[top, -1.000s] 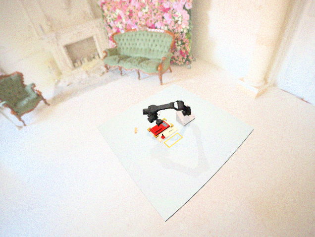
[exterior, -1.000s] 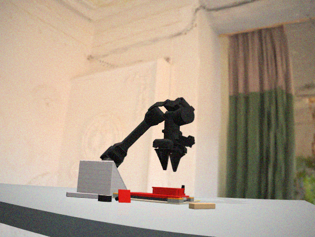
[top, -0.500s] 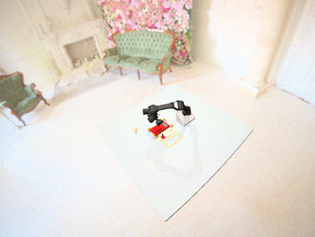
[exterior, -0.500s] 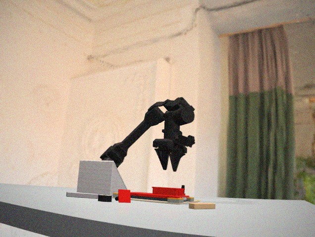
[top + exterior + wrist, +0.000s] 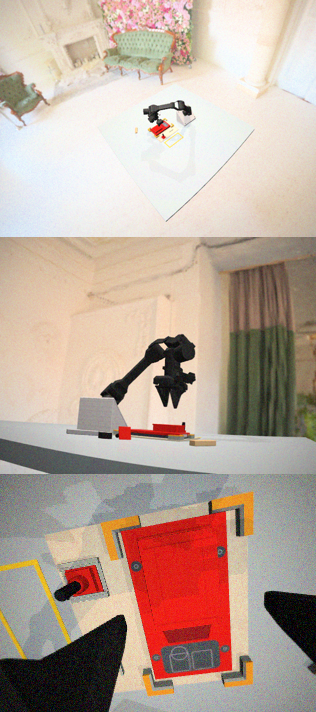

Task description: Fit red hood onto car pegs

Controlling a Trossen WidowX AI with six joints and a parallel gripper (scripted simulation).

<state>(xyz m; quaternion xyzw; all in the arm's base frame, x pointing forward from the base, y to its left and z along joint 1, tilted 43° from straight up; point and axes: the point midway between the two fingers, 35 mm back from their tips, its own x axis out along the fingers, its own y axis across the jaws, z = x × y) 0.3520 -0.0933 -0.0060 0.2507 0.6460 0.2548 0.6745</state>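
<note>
Your black parallel gripper (image 5: 170, 399) is hovering mid-frame in the exterior view, jaws spread wide, pinching nothing. The red flat-roofed plastic hood (image 5: 182, 591) is sitting on the chassis inside the orange-cornered jig (image 5: 229, 505), centre of the wrist view, on the pale grey surface (image 5: 178, 162).

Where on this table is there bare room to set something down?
Bare patches: inside the yellow outlined rectangle beside the cream jig board, and the table's wide near half. Also between the small wooden block and the jig. Crowded: the board, with the red hood and red lever switch.
</note>
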